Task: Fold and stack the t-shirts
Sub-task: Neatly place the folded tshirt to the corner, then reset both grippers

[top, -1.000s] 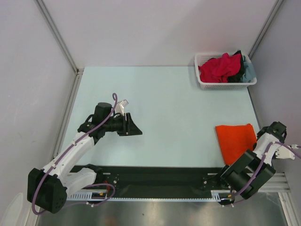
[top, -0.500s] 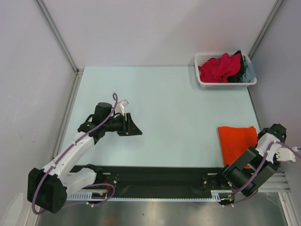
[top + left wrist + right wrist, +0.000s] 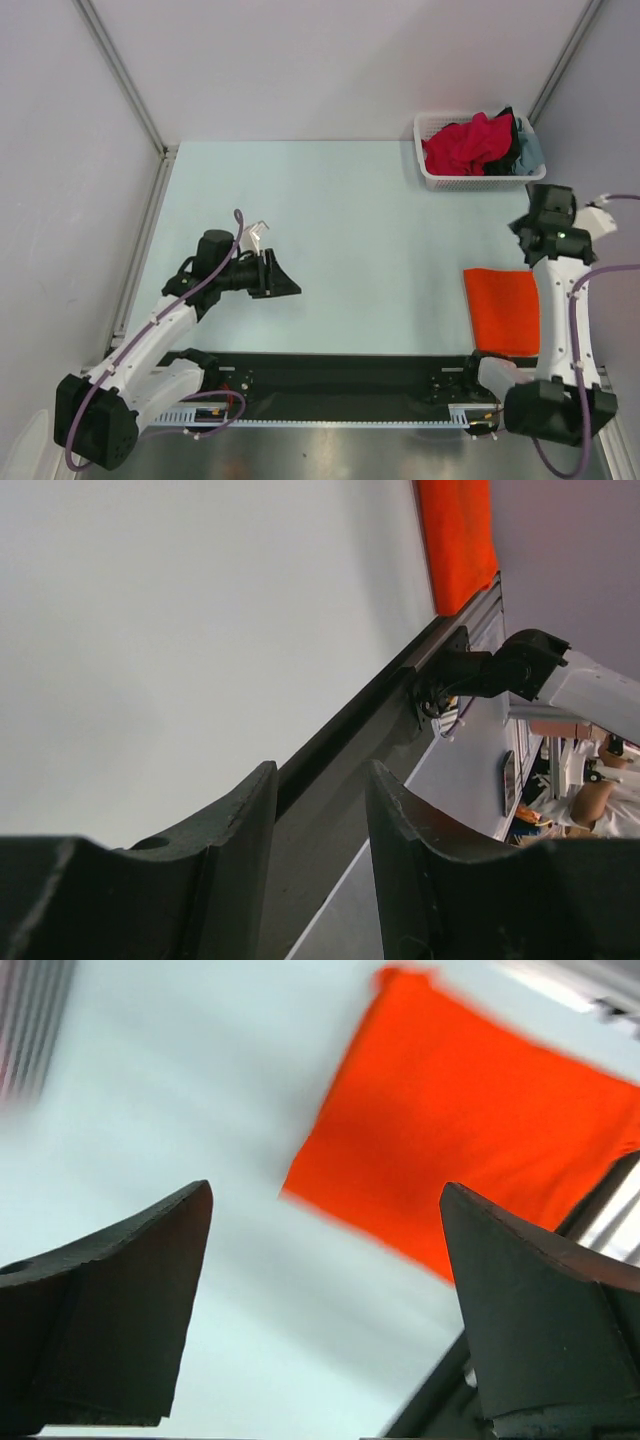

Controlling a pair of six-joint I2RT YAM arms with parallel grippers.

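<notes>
I see the bright orange folded cloth t-shirt [image 3: 503,310] lying flat near the right front edge of the pale table [image 3: 350,220], well apart from the white mesh plastic basket [image 3: 432,180] that holds a crumpled crimson-pink shirt [image 3: 470,145]. My right gripper [image 3: 325,1190] hangs above the orange one, spread wide and empty. The left gripper [image 3: 320,775] hovers mid-table, narrowly parted, holding nothing. The cloth looks light and limp, so I'd pinch a corner, catching all layers.
</notes>
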